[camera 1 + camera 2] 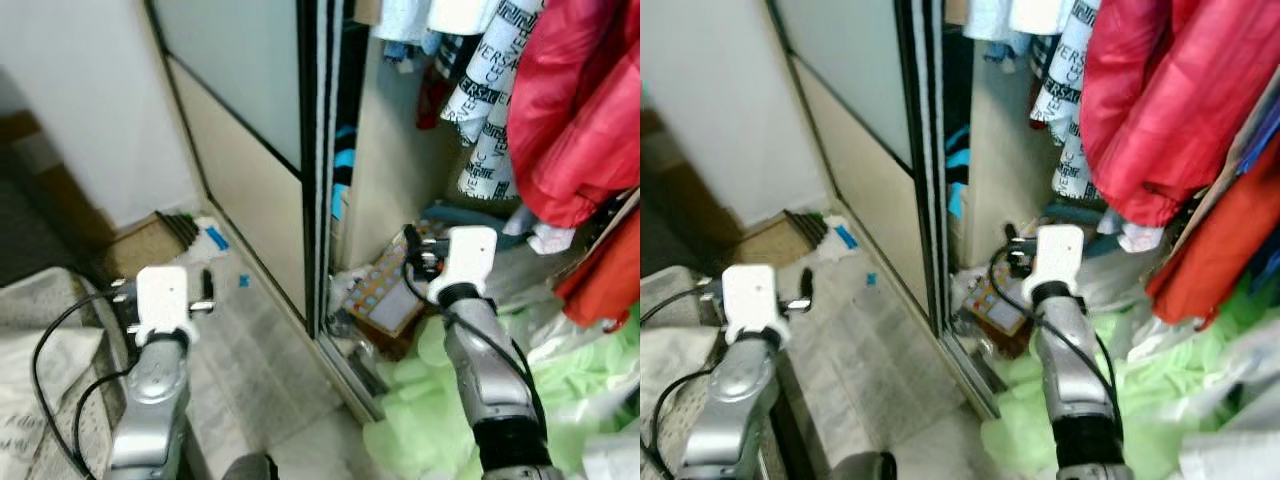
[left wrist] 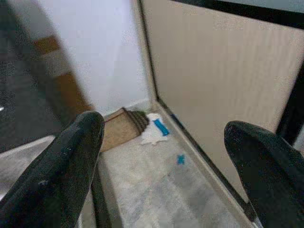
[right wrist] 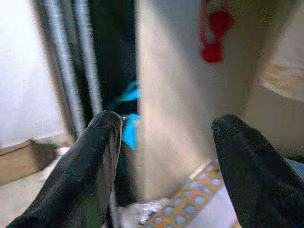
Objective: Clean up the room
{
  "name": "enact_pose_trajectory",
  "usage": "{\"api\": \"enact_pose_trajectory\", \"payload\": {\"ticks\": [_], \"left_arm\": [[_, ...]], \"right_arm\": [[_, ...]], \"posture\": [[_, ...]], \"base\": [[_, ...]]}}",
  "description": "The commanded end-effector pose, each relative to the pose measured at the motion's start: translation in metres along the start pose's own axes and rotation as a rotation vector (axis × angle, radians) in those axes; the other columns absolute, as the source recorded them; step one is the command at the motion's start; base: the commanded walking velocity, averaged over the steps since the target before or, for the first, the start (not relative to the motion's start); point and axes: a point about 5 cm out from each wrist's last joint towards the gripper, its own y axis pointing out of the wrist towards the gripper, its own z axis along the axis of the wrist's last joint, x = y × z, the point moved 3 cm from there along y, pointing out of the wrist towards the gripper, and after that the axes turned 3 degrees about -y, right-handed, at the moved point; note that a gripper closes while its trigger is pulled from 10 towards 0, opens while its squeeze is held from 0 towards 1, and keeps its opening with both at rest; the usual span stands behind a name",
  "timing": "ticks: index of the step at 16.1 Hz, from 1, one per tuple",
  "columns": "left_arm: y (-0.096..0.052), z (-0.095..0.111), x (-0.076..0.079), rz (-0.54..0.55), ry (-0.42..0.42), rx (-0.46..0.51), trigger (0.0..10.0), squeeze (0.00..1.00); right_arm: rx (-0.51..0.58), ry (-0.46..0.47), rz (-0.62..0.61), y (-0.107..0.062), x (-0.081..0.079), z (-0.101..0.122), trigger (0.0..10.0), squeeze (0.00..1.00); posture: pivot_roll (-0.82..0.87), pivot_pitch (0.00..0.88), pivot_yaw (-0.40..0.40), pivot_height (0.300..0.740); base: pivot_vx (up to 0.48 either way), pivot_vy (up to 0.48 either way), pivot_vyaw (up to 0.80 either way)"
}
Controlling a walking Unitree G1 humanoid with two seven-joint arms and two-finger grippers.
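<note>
A heap of pale green fabric (image 1: pixel 470 400) lies on the floor at the open wardrobe's foot. Beside it a flat box with a blue-and-orange dot pattern (image 1: pixel 385 295) leans inside the wardrobe. My right gripper (image 3: pixel 167 121) hangs open in front of that box, facing the wardrobe's inner panel, with nothing between its fingers. My left gripper (image 2: pixel 164 126) is open and empty too, held above the pale floor left of the sliding door (image 1: pixel 250 150). Further along the floor lie a crumpled white paper with a blue piece (image 2: pixel 154 130) and a small blue scrap (image 2: pixel 180 159).
Red jackets (image 1: pixel 570 110) and black-and-white printed clothes (image 1: pixel 490 90) hang low in the wardrobe. The door track (image 1: pixel 345 365) runs across the floor. A brown cardboard piece (image 1: pixel 150 245) lies by the white wall. Grey bedding (image 1: pixel 40 330) is at my left.
</note>
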Motion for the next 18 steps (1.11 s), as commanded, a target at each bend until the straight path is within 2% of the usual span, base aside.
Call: {"api": "enact_pose_trajectory", "payload": {"ticks": [1, 6, 11, 12, 18], "left_arm": [[-0.001, 0.004, 0.003, -0.011, -0.004, 0.011, 10.0, 0.00], [0.003, 0.008, 0.007, -0.046, 0.015, 0.015, 10.0, 0.00], [0.006, 0.012, 0.010, -0.056, 0.005, 0.023, 10.0, 0.00], [0.005, 0.012, 0.011, -0.055, -0.024, 0.010, 10.0, 0.00], [0.008, 0.018, 0.012, -0.068, -0.017, 0.048, 10.0, 0.00]], "right_arm": [[-0.024, -0.011, 0.000, -0.002, 0.004, -0.004, 10.0, 0.00], [-0.036, -0.027, 0.014, -0.001, 0.005, -0.002, 10.0, 0.00], [-0.028, -0.037, 0.026, 0.001, 0.003, 0.001, 10.0, 0.00], [-0.028, -0.037, 0.023, 0.002, 0.003, 0.001, 10.0, 0.00], [-0.027, -0.042, 0.024, 0.002, 0.005, 0.003, 10.0, 0.00]], "posture": [[-0.02, 0.000, -0.005, 0.740], [-0.02, 0.000, -0.020, 0.740], [-0.03, 0.000, -0.009, 0.740], [-0.03, 0.000, -0.008, 0.740], [-0.04, 0.000, -0.009, 0.740]], "base": [[0.000, 0.000, 0.80], [0.000, 0.000, 0.80], [0.000, 0.000, 0.80], [0.000, 0.000, 0.80], [0.000, 0.000, 0.80]]}}
